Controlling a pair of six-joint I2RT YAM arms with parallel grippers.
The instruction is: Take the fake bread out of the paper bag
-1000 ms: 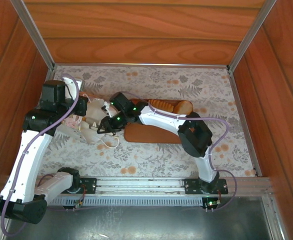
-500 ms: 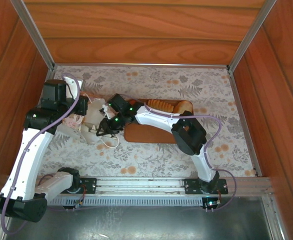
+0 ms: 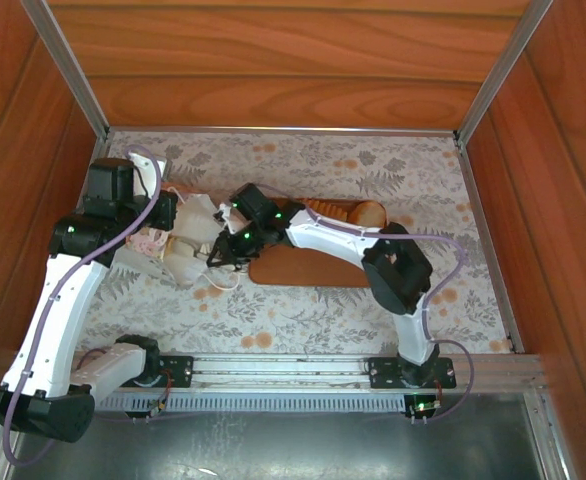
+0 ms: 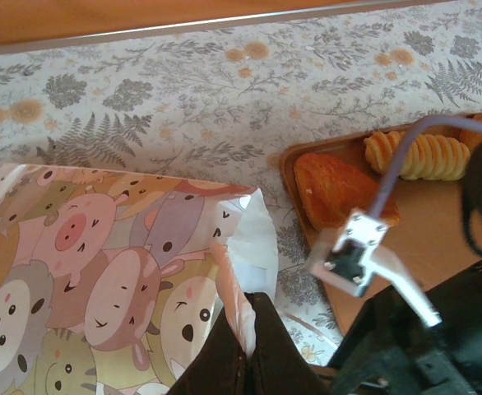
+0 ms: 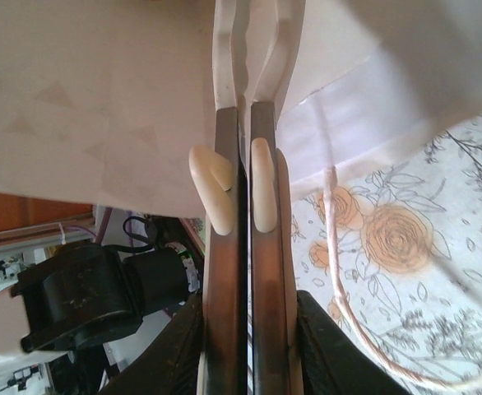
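Note:
The paper bag (image 3: 186, 243) lies on its side at the table's left, white with a pink and tan cartoon animal print (image 4: 101, 271). My left gripper (image 3: 171, 214) is shut on a crumpled edge of the bag (image 4: 253, 329). My right gripper (image 3: 225, 254) sits at the bag's right end, its fingers (image 5: 246, 111) pressed nearly together on the white paper rim. Fake bread (image 3: 339, 212) lies on the brown tray (image 3: 303, 270): a flat golden pastry (image 4: 338, 189) and a ridged croissant (image 4: 422, 155). What is inside the bag is hidden.
A thin cord handle (image 5: 333, 247) hangs loose beside my right fingers over the floral tablecloth (image 3: 393, 170). Wooden walls close in the back and both sides. The right arm's wrist camera (image 4: 352, 255) hangs close beside the left fingers.
The right jaws have narrowed onto the bag's rim. The right arm has shifted a little to the right, drawing the bag's end with it. The left gripper keeps its hold.

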